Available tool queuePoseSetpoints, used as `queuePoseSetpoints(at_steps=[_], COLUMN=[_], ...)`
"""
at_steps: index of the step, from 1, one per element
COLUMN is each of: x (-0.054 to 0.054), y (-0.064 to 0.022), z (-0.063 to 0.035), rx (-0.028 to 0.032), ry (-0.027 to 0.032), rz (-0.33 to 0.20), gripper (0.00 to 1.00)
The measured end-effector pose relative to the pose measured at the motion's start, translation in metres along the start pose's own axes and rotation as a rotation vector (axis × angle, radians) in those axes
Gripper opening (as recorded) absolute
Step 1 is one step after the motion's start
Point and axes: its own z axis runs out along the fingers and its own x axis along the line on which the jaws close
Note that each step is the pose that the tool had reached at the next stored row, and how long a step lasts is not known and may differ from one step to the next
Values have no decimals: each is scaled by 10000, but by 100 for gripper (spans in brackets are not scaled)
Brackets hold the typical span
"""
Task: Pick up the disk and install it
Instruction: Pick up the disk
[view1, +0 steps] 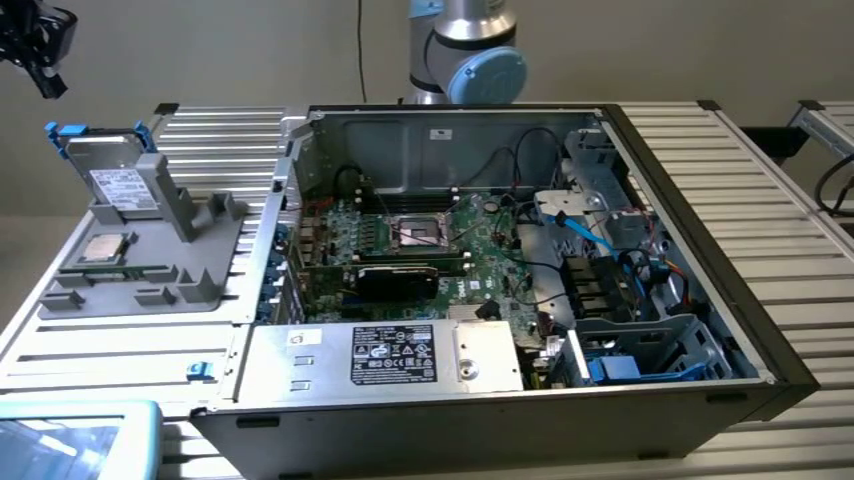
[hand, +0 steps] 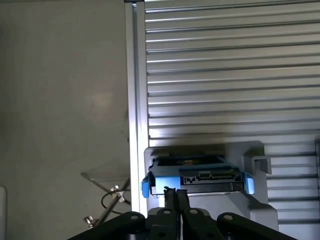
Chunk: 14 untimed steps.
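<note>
The disk (view1: 118, 178) stands on edge in a slot of the grey fixture (view1: 147, 270) at the exterior view's left, its white label and blue carrier frame showing. My gripper (view1: 50, 84) hangs in the air well above it, a little toward the exterior view's left, apart from it. In the wrist view the disk (hand: 197, 179) is seen edge-on, connector side up, just past my gripper (hand: 175, 196). The two black fingers are pressed together, shut, with nothing between them.
An open computer case (view1: 694, 200) fills the middle, with a motherboard (view1: 427, 240), a silver power supply box (view1: 387, 355) and a drive cage (view1: 641, 350) with blue parts. A small CPU chip (view1: 104, 248) lies on the fixture. The arm's base (view1: 461, 50) stands behind the case.
</note>
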Motion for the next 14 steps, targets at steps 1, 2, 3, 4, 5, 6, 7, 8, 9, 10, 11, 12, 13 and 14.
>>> queuePoseSetpoints(at_steps=[1,2,3,4,5,6,7,8,9,10,11,12,13,14], x=[0,0,0,0,0,0,0,0,0,0,3,6,7,7], y=[0,0,0,0,0,0,0,0,0,0,0,1,1,1], z=[0,0,0,0,0,0,0,0,0,0,1,2,2,2], rx=[0,0,0,0,0,0,0,0,0,0,0,0,2,9], ry=[0,0,0,0,0,0,0,0,0,0,-1,-1,3,9], rz=[0,0,0,0,0,0,0,0,0,0,0,-7,-82,-244], gripper=[11,11,11,11,11,11,11,11,11,11,11,11,11,11])
